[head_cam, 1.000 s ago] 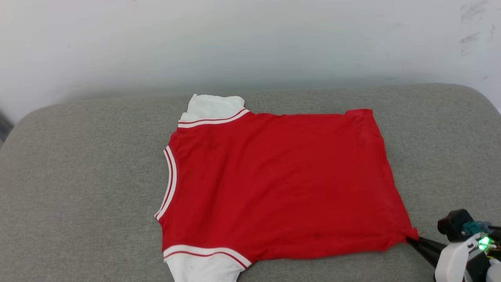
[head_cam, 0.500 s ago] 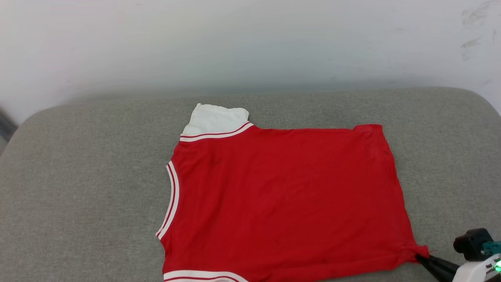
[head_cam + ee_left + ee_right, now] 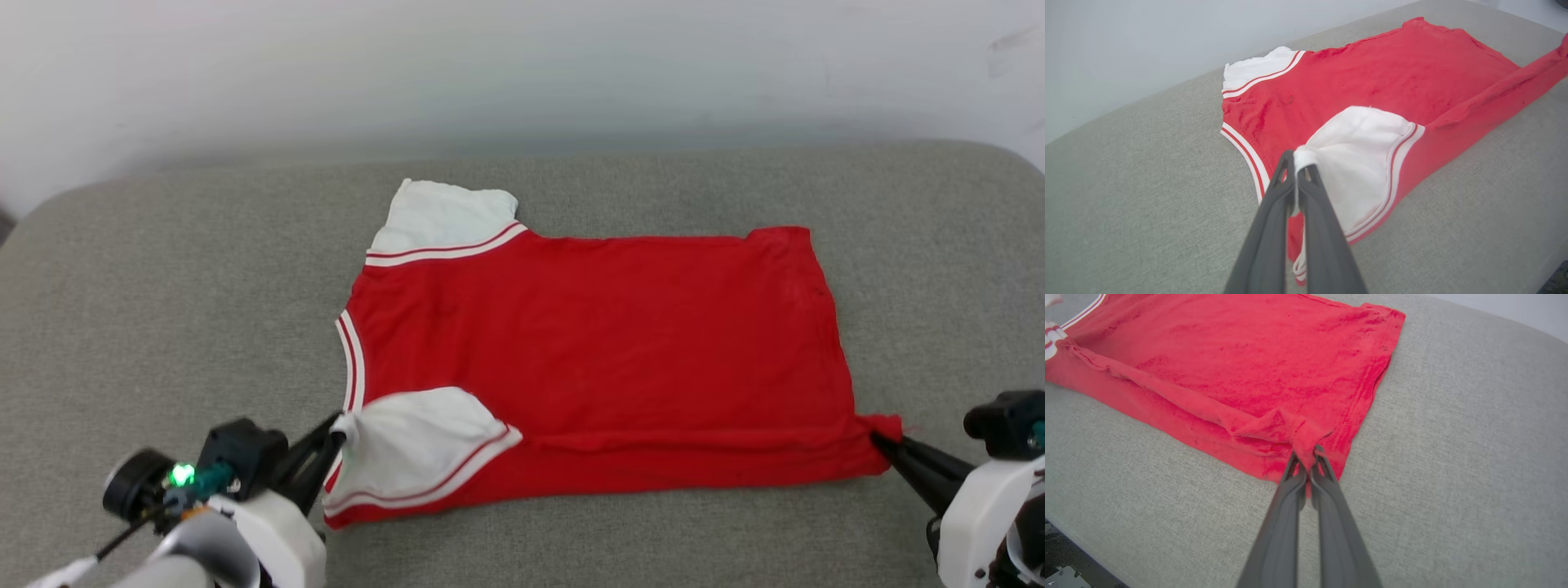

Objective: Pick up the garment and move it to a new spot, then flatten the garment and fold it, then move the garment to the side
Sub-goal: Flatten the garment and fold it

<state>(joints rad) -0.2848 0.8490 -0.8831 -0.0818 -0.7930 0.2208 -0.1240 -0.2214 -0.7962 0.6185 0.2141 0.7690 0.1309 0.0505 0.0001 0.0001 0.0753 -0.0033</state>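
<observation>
Covering most of the head view, the broad grey woven-fabric cushion (image 3: 163, 310) carries the red jersey-style shirt with white short sleeves and red-and-white striped trim (image 3: 604, 327). The shirt is spread at the cushion's middle, with its neckline to the left and its hem to the right. Its near long edge is turned over in a narrow fold that runs between the two arms.

The white-shelled left arm (image 3: 269, 531) rises from the lower left corner and the white-shelled right arm (image 3: 980, 506) from the lower right. Both are cut off by the frame edge, and each reaches low towards the shirt.

The left end effector (image 3: 336, 433) is clamped on the cuff of the near white sleeve (image 3: 416, 441), which lies folded over onto the red body. The right end effector (image 3: 880, 441) is pinched tight on the near hem corner. The far white sleeve (image 3: 445, 216) lies flat on the cushion. The shirt's underside is hidden.
</observation>
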